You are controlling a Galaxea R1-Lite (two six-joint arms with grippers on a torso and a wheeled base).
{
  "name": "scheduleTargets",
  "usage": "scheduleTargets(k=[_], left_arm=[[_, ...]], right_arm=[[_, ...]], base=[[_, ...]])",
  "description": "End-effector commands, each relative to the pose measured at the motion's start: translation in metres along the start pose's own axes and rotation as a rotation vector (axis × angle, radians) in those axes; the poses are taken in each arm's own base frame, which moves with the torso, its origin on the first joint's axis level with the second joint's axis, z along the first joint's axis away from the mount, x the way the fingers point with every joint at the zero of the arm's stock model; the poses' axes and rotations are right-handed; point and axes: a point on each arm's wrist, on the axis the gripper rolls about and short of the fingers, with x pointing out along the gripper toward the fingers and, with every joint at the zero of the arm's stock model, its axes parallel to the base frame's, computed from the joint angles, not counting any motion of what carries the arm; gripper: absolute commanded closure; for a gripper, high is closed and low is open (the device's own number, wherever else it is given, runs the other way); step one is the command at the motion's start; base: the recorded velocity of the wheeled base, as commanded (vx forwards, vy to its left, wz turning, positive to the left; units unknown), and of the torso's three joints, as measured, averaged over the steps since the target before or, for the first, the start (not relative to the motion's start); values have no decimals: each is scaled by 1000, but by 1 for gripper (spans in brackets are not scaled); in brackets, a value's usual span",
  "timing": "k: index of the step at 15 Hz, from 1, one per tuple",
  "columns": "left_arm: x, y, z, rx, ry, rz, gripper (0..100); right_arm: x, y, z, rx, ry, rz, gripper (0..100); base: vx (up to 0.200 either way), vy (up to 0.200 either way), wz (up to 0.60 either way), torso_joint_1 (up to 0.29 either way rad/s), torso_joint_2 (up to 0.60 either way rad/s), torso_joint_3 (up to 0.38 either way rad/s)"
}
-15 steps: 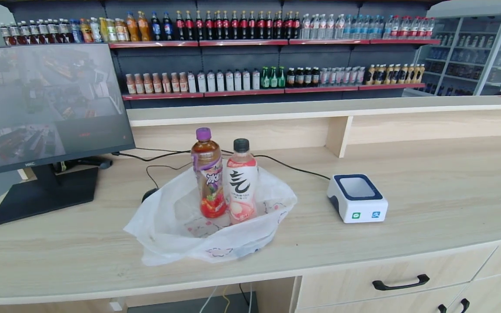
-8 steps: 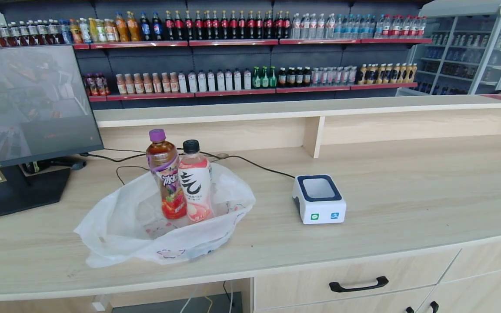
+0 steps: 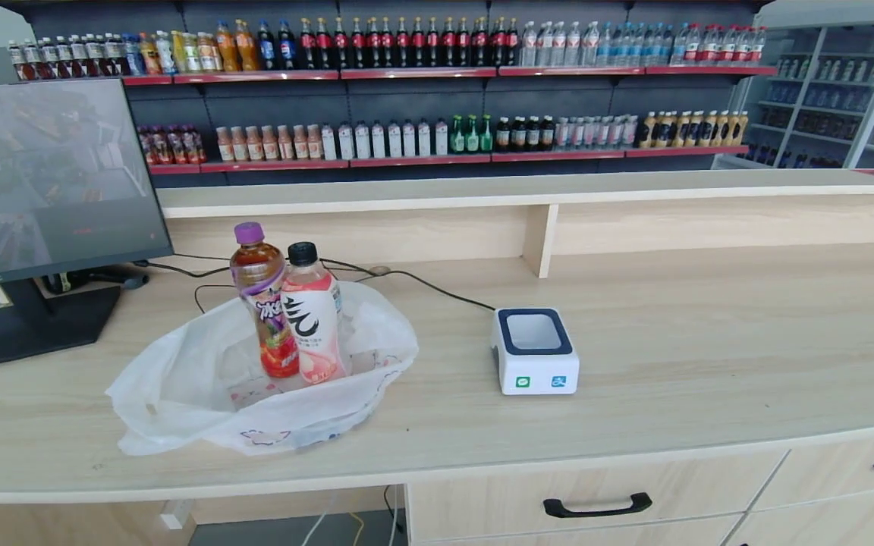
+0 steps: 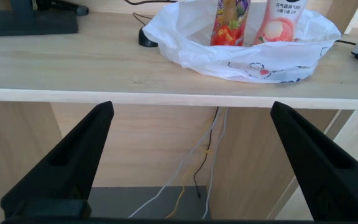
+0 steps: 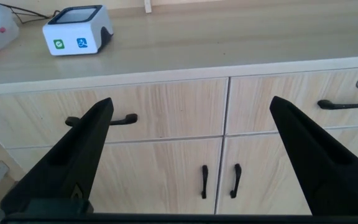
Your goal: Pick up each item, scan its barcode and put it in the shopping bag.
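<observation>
Both bottles [image 3: 285, 311] stand in your shopping bag [image 3: 171, 379] on the surface [image 3: 672, 341], near the scanner [image 3: 534, 356]. Your left hand [image 4: 191, 107] and right hand [image 5: 191, 102] hang released. The job looks finished.

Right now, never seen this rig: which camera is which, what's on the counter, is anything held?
This is a two-armed wheeled robot at a counter. The wide picture is from its head camera. The other two are from wrist cameras looking out between each gripper's fingers. The left gripper faces the counter's front below the shopping bag; the right gripper faces the drawers below the scanner. Both are open and hold nothing. On the counter: the shopping bag with a purple-capped bottle and a black-capped bottle upright inside, the scanner to its right, a monitor at the left.
</observation>
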Motion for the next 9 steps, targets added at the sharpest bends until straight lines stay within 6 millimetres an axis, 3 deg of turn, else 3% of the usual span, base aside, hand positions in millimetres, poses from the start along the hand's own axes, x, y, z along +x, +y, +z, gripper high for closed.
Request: scheduleTargets(k=[1,9], left_arm=[[0,0,0,0,0,0,0],[0,0,0,0,0,0,0]], right_arm=[[0,0,0,0,1,1,0],[0,0,0,-4,1,1,0]], base=[[0,0,0,0,0,0],[0,0,0,0,0,0]])
